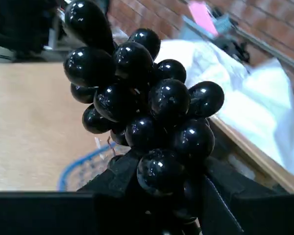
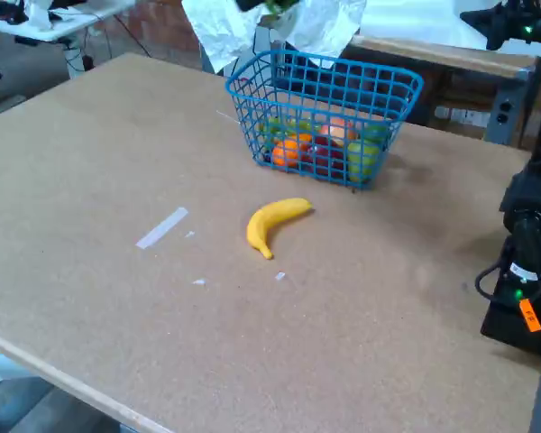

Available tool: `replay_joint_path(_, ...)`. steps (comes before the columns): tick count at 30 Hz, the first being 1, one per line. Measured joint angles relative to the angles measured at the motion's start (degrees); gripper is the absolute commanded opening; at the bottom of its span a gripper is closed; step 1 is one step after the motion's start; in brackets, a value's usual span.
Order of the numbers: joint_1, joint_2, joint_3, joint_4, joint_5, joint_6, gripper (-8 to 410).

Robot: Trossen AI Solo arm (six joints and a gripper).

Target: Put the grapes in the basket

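Wrist view: grapes (image 1: pixel 147 117) filling the middle, glossy black, pinched at the lower end between the dark fingers of the claw (image 1: pixel 159 196); blue basket (image 1: pixel 83 169) rim peeking out lower left, over the tan surface (image 1: pixel 29 127).

Fixed view: basket (image 2: pixel 325 113) standing toward the far side of the surface (image 2: pixel 162 307), holding orange, red and green fruit; yellow banana (image 2: pixel 272 224) lying just in front of it; strip of tape (image 2: pixel 161 227) to the left. Claw and grapes mostly out of frame, just a bit showing at the top edge.
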Motion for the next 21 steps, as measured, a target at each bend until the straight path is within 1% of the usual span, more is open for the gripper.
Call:
replay_joint_path(4, -3.8, -0.4, -0.4, -4.5, 0.0, 3.4, -1)
replay_joint_path(8, -7.2, -0.3, -3.3, -4.8, -1.6, 4.7, -1)
replay_joint_path(11, -9.7, -0.3, -7.9, -0.5, -4.4, 5.2, -1)
replay_joint_path(16, -13.6, -0.3, -18.3, 10.0, -10.3, 5.9, -1)
replay_joint_path(18, -15.0, -0.3, -22.5, 14.1, -11.5, 6.5, -1)
replay_joint_path(21, -16.5, -0.3, -27.8, 18.4, -12.0, 7.2, 0)
